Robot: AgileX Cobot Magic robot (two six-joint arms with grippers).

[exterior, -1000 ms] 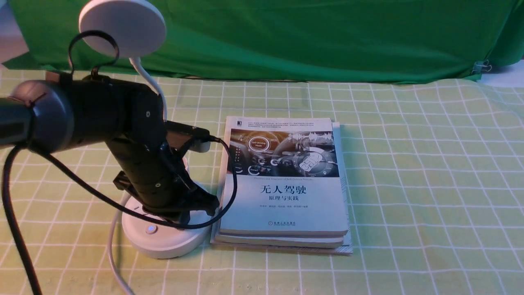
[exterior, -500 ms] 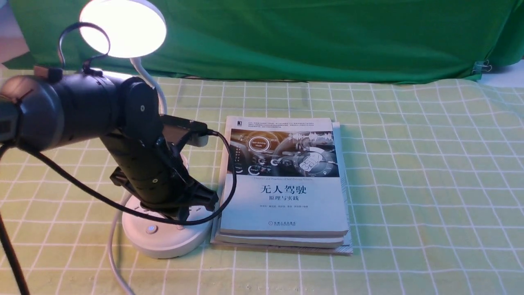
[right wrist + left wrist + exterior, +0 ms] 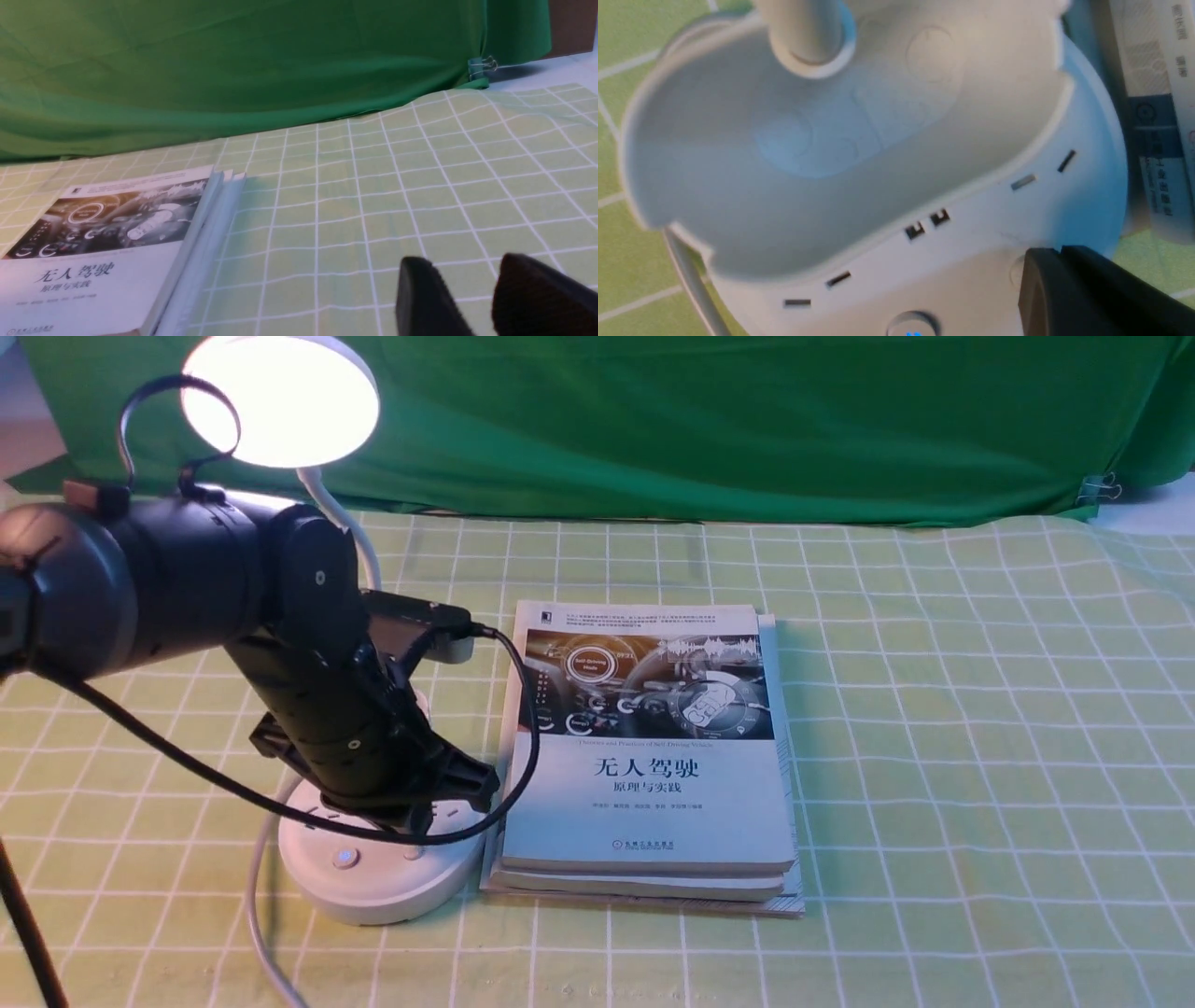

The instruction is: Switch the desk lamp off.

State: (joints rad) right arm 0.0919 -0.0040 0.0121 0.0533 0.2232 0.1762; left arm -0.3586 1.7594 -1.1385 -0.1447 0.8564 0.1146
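lamp (image 3: 280, 401) lit, at L of books (image 3: 644, 803) | L grip (image 3: 1060, 251) closed, empty, over base nr btns | R grip (image 3: 462, 261) parted, empty | done: reach, prob. | left: effective off-press, then retract

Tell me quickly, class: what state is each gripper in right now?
Left gripper: closed, holding nothing, over the desk lamp's base.
Right gripper: slightly open, nothing between its fingers.
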